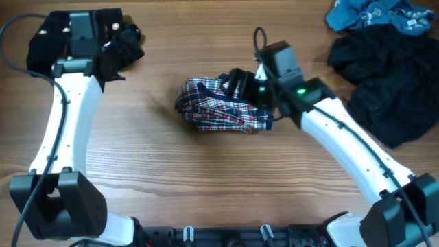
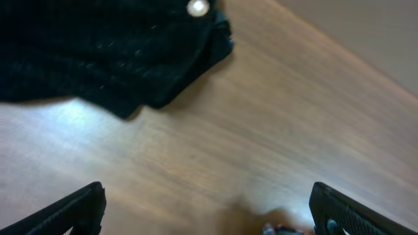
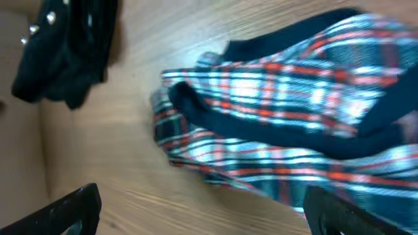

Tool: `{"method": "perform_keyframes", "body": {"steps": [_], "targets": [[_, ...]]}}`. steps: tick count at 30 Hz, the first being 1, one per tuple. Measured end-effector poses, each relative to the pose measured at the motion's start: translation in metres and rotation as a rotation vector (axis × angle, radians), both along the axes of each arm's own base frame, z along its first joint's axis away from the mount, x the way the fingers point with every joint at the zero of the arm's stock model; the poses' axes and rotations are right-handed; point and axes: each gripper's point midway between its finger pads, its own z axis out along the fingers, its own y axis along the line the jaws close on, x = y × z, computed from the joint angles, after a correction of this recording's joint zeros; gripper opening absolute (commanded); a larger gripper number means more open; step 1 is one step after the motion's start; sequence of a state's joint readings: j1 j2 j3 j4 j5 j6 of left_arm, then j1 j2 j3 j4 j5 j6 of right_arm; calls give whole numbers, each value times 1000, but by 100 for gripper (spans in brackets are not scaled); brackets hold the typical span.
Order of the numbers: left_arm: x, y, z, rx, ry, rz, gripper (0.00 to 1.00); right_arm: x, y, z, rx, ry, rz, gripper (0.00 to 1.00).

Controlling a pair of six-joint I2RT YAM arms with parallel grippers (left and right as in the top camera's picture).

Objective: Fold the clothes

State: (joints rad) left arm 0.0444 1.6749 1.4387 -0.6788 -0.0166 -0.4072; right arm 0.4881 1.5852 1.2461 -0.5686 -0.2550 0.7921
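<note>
The clothes lie in several heaps. A crumpled red, navy and white plaid garment sits mid-table. My right gripper hovers open at its right edge, one finger over the plaid cloth and the other over bare wood, with nothing between them. A black garment with a pale stud lies at the far left. My left gripper stands open over bare wood just short of that black cloth, holding nothing.
A blue garment lies at the far right corner, with a larger black garment heaped just in front of it. The wooden table shows bare wood in front of the plaid garment.
</note>
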Motion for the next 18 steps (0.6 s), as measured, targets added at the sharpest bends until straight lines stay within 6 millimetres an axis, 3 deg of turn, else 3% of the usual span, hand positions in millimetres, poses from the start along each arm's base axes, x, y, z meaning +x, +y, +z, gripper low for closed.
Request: {"method": "perform_keyframes", "body": {"steps": [2,9,18], "targets": [[-3,1,-2,-1,16,4,100,-4,12,-6,4,22,-19,100],[-6,0,-5,-6,33,-1,100,-26,39,-62,-22,211,-5,100],[-7,0,-5,-7,36,-2,100,-53,44,-75,-58,307,18,100]]}}
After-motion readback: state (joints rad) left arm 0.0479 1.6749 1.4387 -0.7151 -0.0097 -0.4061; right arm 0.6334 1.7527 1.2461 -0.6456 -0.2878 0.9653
